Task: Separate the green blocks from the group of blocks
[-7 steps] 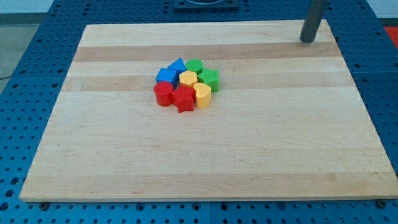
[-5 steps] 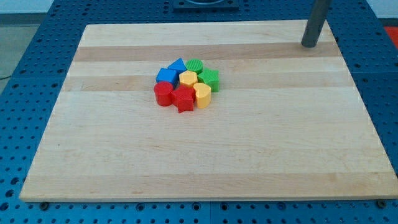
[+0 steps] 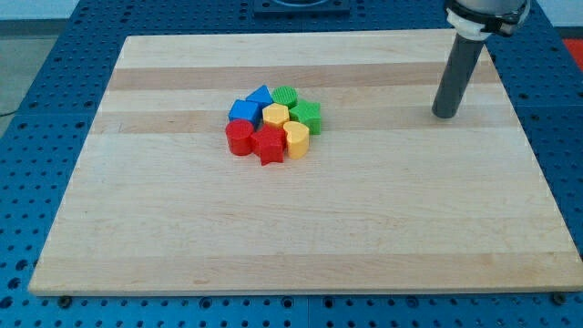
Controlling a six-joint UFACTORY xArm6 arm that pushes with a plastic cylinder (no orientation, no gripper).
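A tight cluster of blocks sits a little left of the board's middle. A round green block (image 3: 286, 96) is at its top and a green star-like block (image 3: 307, 116) at its right edge. Beside them are a blue triangular block (image 3: 260, 96), a blue block (image 3: 242, 111), a yellow hexagonal block (image 3: 275, 116), a yellow heart-like block (image 3: 295, 139), a round red block (image 3: 240, 138) and a red star block (image 3: 270, 144). My tip (image 3: 444, 114) rests on the board far to the view's right of the cluster, touching no block.
The wooden board (image 3: 301, 228) lies on a blue perforated table (image 3: 36, 91). The rod's collar (image 3: 485, 14) shows at the view's top right.
The rod has moved from the board's top right corner toward the view's bottom and slightly left, closer to the cluster. No block has moved.
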